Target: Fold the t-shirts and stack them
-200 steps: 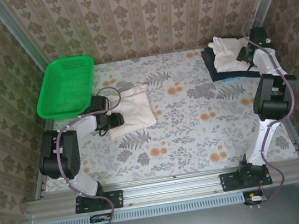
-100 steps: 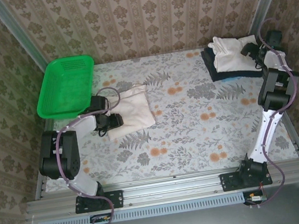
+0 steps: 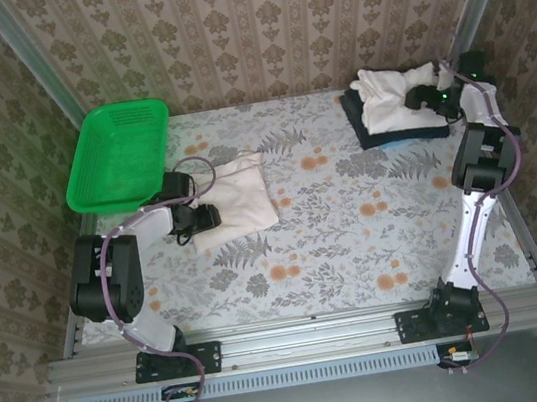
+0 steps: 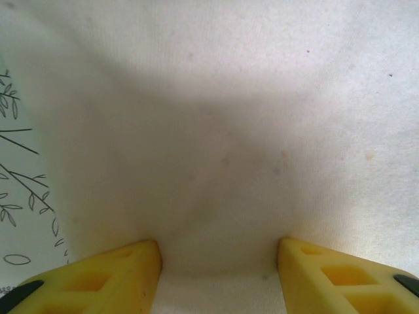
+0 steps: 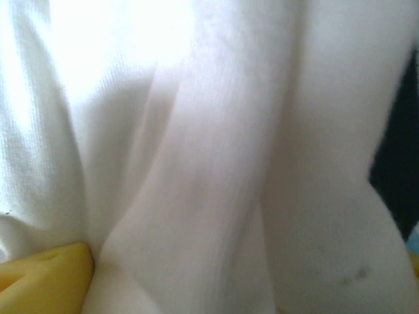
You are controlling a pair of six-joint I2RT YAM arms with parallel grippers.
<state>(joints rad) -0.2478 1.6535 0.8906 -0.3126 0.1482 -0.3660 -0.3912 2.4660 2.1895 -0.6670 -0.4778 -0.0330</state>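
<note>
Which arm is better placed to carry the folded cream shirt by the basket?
Left. The left gripper sits at that shirt's edge; the right gripper is across the table at the pile.

Left of centre, lying flat: folded cream t-shirt. Upper right of the frame: rumpled cream t-shirt heaped atop neatly folded navy t-shirt.

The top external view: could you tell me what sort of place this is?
Probably a robot test cell dressed like a home: wallpaper panels enclose a floral table, two arms bolt to a metal rail, with folded t-shirts and a green basket.
</note>
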